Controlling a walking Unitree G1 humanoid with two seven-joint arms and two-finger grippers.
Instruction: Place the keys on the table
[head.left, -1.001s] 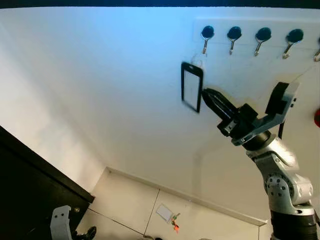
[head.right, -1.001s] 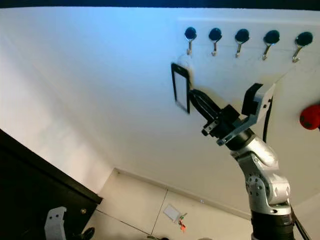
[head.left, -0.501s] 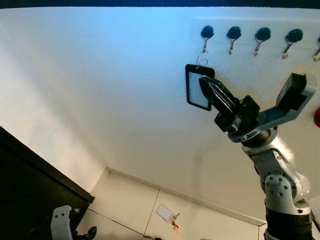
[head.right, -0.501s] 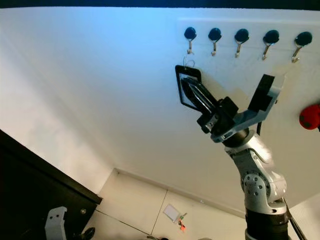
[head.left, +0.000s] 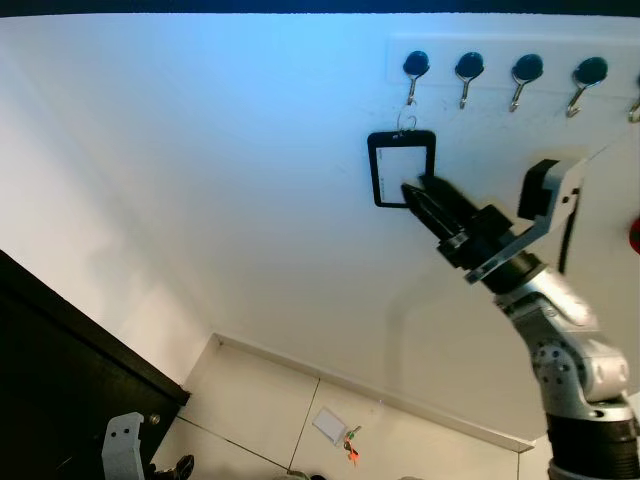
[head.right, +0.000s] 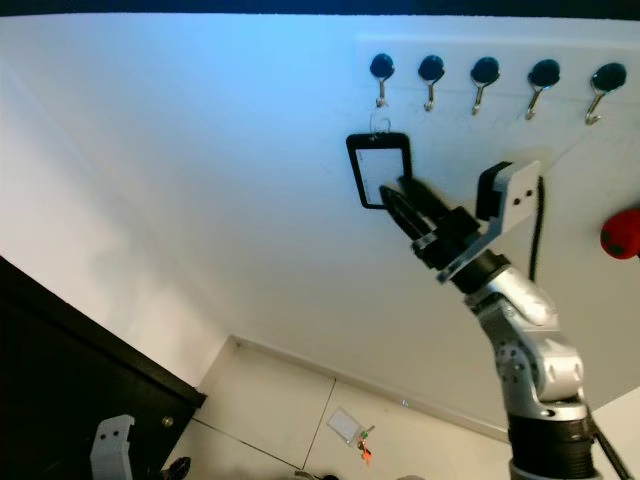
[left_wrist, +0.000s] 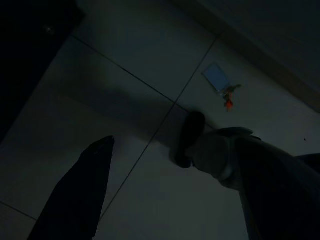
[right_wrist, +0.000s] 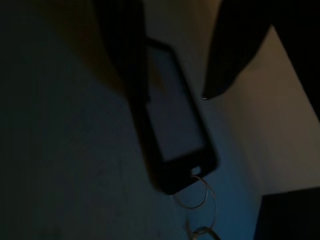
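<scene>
A black-framed key tag (head.left: 401, 168) hangs by a wire ring (right_wrist: 192, 197) from the leftmost hook (head.left: 415, 65) of a row on the white wall. My right gripper (head.left: 418, 190) is raised to it, open, fingertips at the tag's lower right part. In the right wrist view the tag (right_wrist: 177, 135) lies between the two dark fingers, its edge against one finger (right_wrist: 125, 55). My left arm (head.left: 122, 442) hangs idle at the lower left. A second set of keys with a white tag (head.left: 335, 428) lies on the tiled floor by the wall.
A black table (head.left: 60, 370) stands at the lower left against the wall. Several more hooks (head.left: 527, 70) run to the right of the tag. A red object (head.right: 620, 232) shows at the right edge. The skirting board (head.left: 380, 395) meets pale floor tiles below.
The tag has swung from tilted and edge-on to hanging flat against the wall. My right gripper reached over its face, then drew back down to its lower right part.
</scene>
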